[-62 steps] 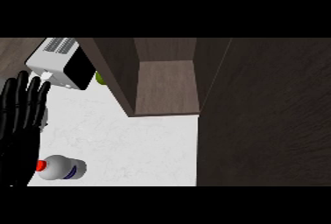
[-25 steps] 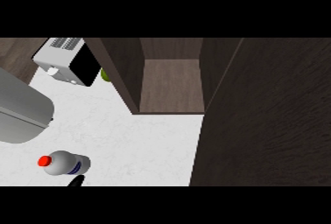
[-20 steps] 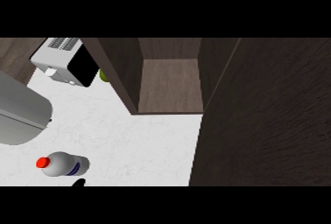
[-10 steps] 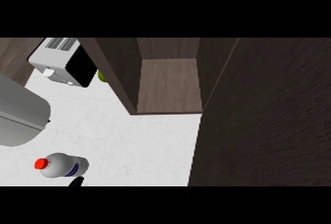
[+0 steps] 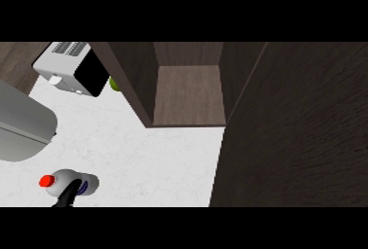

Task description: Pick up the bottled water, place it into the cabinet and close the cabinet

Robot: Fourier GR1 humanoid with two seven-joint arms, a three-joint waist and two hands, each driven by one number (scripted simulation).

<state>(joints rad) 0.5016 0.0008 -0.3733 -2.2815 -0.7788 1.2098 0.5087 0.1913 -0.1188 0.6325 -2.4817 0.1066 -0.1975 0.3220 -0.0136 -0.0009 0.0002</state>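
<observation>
The bottled water [image 5: 69, 183] stands upright on the white counter at the lower left, its red cap [image 5: 47, 181] on top. A thin black part of my left hand [image 5: 67, 196] comes up from the lower edge and overlaps the bottle's near side; how it is posed is hidden. My grey left forearm [image 5: 20, 127] fills the left edge above the bottle. The dark wood cabinet [image 5: 188, 95] stands open at the top middle with a bare shelf inside. My right hand does not show.
The cabinet's open door [image 5: 298, 126] covers the whole right side as a large dark panel. A white and black toaster [image 5: 72, 68] sits at the upper left, with a small green thing [image 5: 114, 83] behind it by the cabinet wall. White counter [image 5: 151, 155] lies between bottle and cabinet.
The open left hand that stood at the left edge is gone, and the grey forearm took its place. The black part by the lower edge has crept up onto the bottle.
</observation>
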